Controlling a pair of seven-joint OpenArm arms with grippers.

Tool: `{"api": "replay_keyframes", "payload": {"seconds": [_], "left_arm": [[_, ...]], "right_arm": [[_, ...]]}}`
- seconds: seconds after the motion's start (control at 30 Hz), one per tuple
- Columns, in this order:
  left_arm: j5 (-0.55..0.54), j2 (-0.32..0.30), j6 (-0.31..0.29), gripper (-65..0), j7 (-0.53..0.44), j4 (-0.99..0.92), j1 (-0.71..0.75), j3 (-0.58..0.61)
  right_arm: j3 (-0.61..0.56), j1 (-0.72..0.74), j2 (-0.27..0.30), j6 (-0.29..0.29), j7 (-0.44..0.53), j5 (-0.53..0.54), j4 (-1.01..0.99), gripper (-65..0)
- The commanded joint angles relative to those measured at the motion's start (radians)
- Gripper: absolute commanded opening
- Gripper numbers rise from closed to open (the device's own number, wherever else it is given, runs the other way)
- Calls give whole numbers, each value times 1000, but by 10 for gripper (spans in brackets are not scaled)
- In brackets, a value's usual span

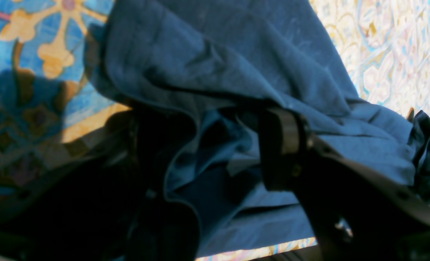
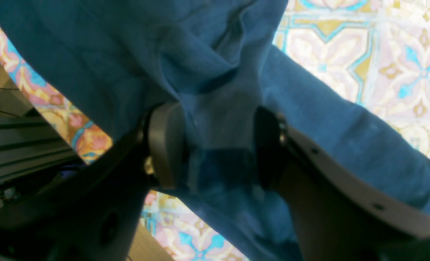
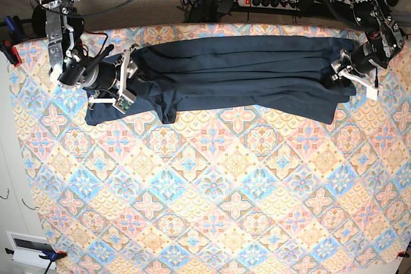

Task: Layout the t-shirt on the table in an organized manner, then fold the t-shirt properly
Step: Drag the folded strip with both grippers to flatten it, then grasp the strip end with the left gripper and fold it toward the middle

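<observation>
The dark navy t-shirt point(image 3: 237, 72) lies as a long creased band across the far part of the table point(image 3: 205, 184). On the left of the base view my right gripper point(image 3: 126, 80) sits at one end of the shirt. Close up, the right gripper point(image 2: 216, 145) is open, its fingers point(image 2: 164, 145) wide apart with a bunched fold of t-shirt point(image 2: 128, 54) lying between them. My left gripper point(image 3: 335, 74) is at the opposite end. In its wrist view the left gripper point(image 1: 215, 152) is open too, with loose folds of t-shirt point(image 1: 236, 54) draped over and between its fingers point(image 1: 285, 137).
The table's far edge runs just behind the shirt, with a power strip point(image 3: 273, 1) and cables beyond it. Clamps point(image 3: 9, 49) hold the patterned cloth at the left edge. A metal frame point(image 2: 23, 145) shows off the table edge in the right wrist view.
</observation>
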Motion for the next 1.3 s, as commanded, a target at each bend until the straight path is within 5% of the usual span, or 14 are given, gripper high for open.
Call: {"api": "replay_keyframes", "payload": {"seconds": [0.0,0.1,0.23,0.53,0.83,1.03,1.27], "left_arm": [[-15,-14,2,-262,14,6,-2,1],[-18,-11,2,-344,11,6,-7,-1],[-47,-9,2,-649,-35,6,-30,-33],[-50,-29,8,-650,-53,3,-93,-254],[-61,-134,4,-650,-57,52,-93,-259],[-59,11,4,-650,14,343,-85,-165],[-56,225,4,-650,65,472,-48,-70]], "right_arm": [[7,12,12,3,16,13,16,-351],[7,12,12,3,16,13,16,-351],[7,12,12,3,16,13,16,-351],[9,12,12,3,16,13,16,-351],[87,11,11,3,13,13,18,-351],[116,11,11,3,11,13,18,-351],[167,9,11,3,11,13,18,-351]]}}
